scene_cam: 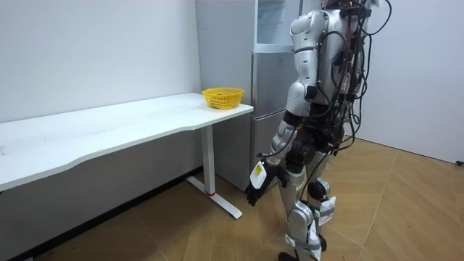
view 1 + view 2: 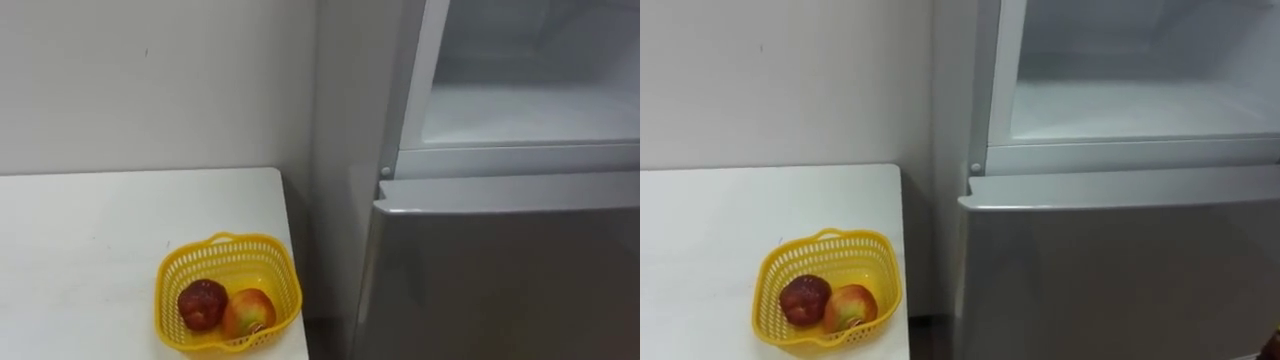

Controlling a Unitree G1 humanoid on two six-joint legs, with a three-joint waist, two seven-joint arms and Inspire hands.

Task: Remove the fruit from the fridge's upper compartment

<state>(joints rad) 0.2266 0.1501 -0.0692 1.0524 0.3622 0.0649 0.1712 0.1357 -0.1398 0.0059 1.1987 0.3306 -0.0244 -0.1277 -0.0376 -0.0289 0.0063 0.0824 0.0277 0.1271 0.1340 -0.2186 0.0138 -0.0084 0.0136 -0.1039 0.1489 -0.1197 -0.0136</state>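
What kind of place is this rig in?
Likely a bare test room staged as a kitchen corner: fridge with upper compartment open, white table beside it, basket of fruit on it.

Your two head eyes sit close to the fridge [image 2: 500, 270] and look forward and down. Its upper compartment [image 2: 530, 110] shows at top right, and a corner of the white table [image 2: 80, 230] with the yellow basket [image 2: 228, 290] at lower left. The right eye sees the same scene from slightly further right. Your room camera stands a few metres off, viewing part of the robot from behind and to one side. It shares that fridge, table and basket with the head views.
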